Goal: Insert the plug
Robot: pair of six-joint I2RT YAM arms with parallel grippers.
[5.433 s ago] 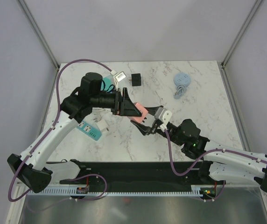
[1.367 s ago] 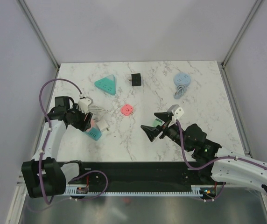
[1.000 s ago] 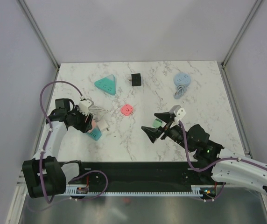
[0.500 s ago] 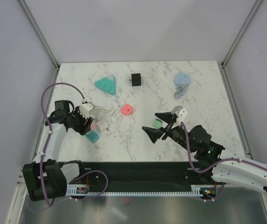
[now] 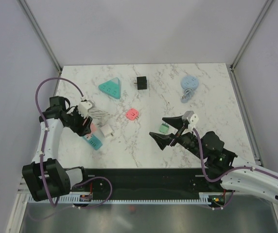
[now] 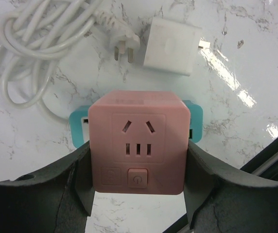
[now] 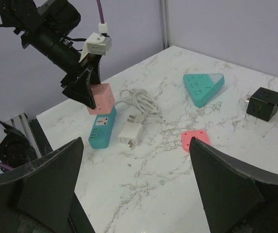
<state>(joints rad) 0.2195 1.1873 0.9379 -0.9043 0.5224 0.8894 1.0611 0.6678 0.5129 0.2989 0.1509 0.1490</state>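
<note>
Top view: the left pincer (image 5: 84, 127) gripped the pink cube socket (image 5: 91, 128) directly over a teal power strip (image 5: 95, 141), with the coiled white cable (image 5: 96, 113) just beyond its tips. The right pincer (image 5: 158, 127) stood released; from above, a small green adapter (image 5: 164, 128) showed in the gap between its fingers.

Left wrist view: the jaws clamped the cube's two sides. The plug (image 6: 125, 46) lay loose on the marble just ahead of the pincer, prongs pointing back at the cube, and a white adapter (image 6: 172, 46) lay beside it.

Right wrist view: the fingers (image 7: 46, 179) were spread wide and held nothing. The plug (image 7: 131, 119) lay well ahead of them.
</note>
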